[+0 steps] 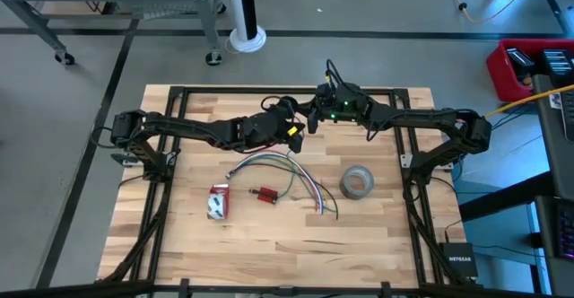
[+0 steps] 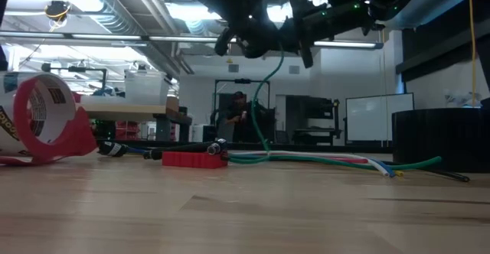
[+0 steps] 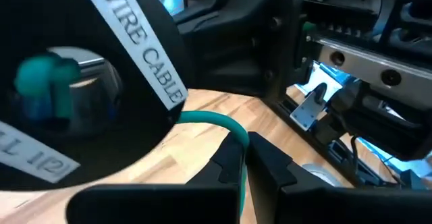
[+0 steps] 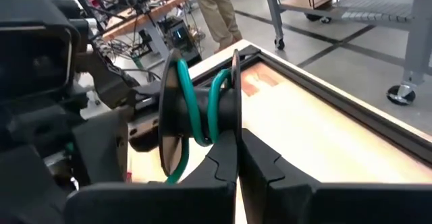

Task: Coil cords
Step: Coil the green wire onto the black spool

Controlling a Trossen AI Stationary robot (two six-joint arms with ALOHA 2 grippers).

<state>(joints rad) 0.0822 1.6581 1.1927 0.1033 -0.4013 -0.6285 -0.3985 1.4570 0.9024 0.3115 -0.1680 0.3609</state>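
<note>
We see both arms meeting above the far middle of the table [image 1: 179,235]. The right gripper [image 4: 237,158] is clamped on the rim of a black spool [image 4: 202,109] — apparently to hold it steady for winding. A teal cord [image 4: 196,116] already loops around the spool's core, just past those fingers. The left gripper [image 3: 244,158] is closed on the same cord, which runs between its fingers toward the spool; we judge that it feeds and guides the cord. Below the arms the cord hangs down to the loose wires [image 1: 296,174] spread on the table — near a grey tape roll [image 1: 357,183].
</note>
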